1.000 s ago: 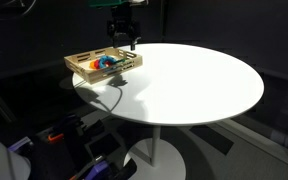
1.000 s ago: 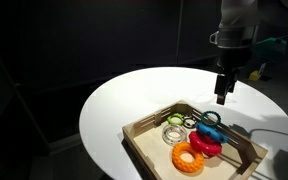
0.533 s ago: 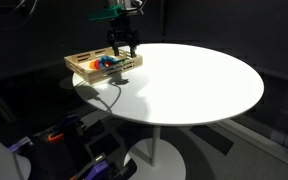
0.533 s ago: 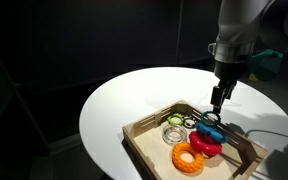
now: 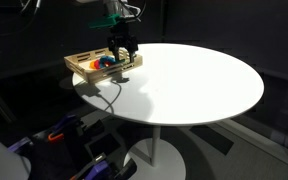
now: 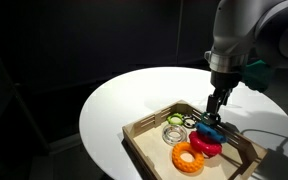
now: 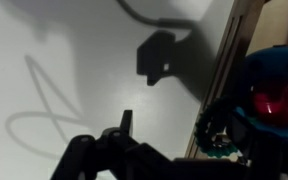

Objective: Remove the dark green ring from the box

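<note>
The box is a light wooden tray at the table's edge; it also shows in another exterior view. Inside it lie the dark green ring, a blue ring, a red ring, an orange ring and a clear ring. My gripper hangs low over the tray's far side, just above the blue and green rings, and looks open and empty. In the wrist view the dark green ring lies just inside the tray wall, close to one fingertip of my gripper.
The tray stands on a round white table with dark surroundings and a drop at every edge. A cable's shadow falls on the tabletop beside the tray.
My gripper has moved down and toward the tray, from above its far edge to just over the rings. The rings have not moved.
</note>
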Available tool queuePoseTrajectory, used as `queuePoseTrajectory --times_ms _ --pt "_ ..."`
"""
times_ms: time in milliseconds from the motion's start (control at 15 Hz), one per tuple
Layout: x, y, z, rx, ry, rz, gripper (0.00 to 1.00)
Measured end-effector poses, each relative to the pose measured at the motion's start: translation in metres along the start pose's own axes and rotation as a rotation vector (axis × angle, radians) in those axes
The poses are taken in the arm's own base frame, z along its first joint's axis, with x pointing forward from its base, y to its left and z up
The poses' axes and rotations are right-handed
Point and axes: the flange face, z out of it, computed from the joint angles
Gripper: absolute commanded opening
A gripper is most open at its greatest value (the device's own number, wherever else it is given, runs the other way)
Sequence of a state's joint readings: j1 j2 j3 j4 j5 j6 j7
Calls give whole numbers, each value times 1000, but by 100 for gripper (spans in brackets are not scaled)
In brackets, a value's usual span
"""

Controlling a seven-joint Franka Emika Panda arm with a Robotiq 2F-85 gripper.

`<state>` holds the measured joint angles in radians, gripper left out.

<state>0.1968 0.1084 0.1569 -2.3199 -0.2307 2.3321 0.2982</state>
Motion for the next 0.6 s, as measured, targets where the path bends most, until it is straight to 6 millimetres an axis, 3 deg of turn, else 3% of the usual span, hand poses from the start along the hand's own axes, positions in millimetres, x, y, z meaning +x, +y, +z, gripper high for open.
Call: queuePoseTrajectory --times_ms 467,600 --pt "2 -7 0 -10 6 11 12" --pt "2 -8 0 -10 6 15 3"
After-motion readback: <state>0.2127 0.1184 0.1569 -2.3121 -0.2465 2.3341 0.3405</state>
